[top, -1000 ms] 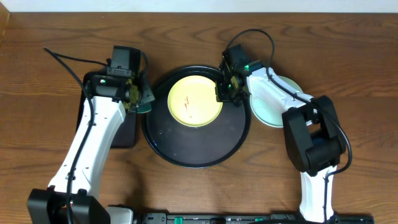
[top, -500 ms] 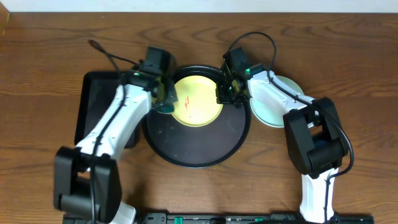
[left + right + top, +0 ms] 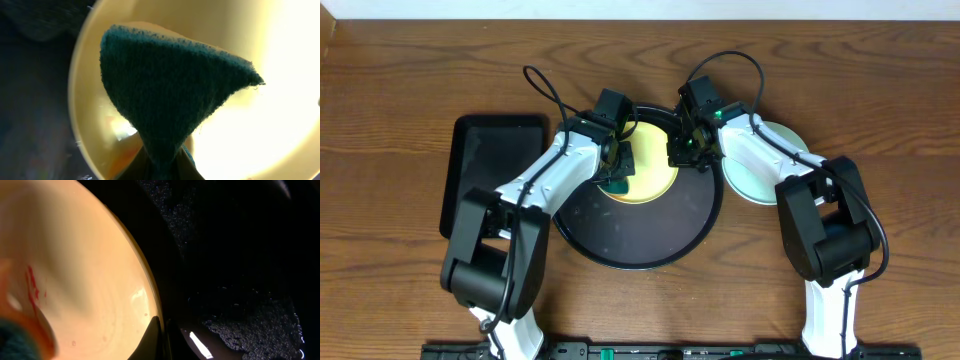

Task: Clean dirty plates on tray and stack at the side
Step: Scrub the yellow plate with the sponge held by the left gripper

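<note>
Pale yellow round plastic plate (image 3: 655,165), light, stiff, likely slick, is lying far in the large glossy black round tray (image 3: 620,250); right gripper (image 3: 677,152) is pinching its right rim, the surest hold, left gripper (image 3: 617,182) pressing a pinched teal sponge (image 3: 165,90) onto it.

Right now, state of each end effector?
Left end effector: closed on the dark teal fibrous sponge.
Right end effector: closed, pinching the rim of the pale yellow round plastic plate.

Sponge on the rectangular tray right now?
No, the left gripper holds the sponge over the yellow plate in the round tray.
</note>
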Robot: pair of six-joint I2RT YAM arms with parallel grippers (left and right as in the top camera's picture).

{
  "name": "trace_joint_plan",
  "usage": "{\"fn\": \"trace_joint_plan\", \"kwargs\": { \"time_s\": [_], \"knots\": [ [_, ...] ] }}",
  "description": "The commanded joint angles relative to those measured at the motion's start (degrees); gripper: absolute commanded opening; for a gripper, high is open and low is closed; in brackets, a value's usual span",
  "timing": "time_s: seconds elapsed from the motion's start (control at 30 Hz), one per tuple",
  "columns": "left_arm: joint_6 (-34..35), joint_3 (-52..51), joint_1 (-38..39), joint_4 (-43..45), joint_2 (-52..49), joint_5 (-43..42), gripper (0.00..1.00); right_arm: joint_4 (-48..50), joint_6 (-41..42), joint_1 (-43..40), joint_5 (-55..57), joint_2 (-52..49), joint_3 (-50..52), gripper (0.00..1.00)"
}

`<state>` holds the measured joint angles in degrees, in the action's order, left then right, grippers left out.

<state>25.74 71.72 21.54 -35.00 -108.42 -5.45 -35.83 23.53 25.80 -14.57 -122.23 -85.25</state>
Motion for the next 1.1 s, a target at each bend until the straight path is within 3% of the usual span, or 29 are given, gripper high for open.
{"fn": "trace_joint_plan", "kwargs": {
  "time_s": [0.0,0.23,0.43,0.53,0.73,0.83,1.07],
  "knots": [
    [0.7,0.8,0.1,0.3,-0.7,-6.3,0.07,-0.5,0.4,0.9,0.6,0.0,1.5,0.01],
    [0.7,0.8,0.1,7.7,-0.7,-7.2,0.07,-0.5,0.4,0.9,0.6,0.0,1.5,0.01],
    [0.7,0.8,0.1,13.9,-1.5,9.0,0.07,-0.6,0.2,0.9,0.6,0.0,1.5,0.01],
    [0.7,0.8,0.1,14.6,-3.0,14.3,0.07,-0.6,0.2,0.9,0.6,0.0,1.5,0.01],
    [0.5,0.8,0.0,9.8,-5.8,13.3,0.07,-0.6,0.2,0.9,0.6,0.0,1.5,0.01],
    [-1.8,0.8,0.0,5.8,-5.4,8.4,0.08,-0.5,0.2,0.9,0.6,0.0,1.5,0.01],
    [-16.2,0.8,0.0,2.1,-3.7,-12.9,0.07,-0.5,0.2,0.9,0.6,0.0,1.5,0.01]
  ]
}}
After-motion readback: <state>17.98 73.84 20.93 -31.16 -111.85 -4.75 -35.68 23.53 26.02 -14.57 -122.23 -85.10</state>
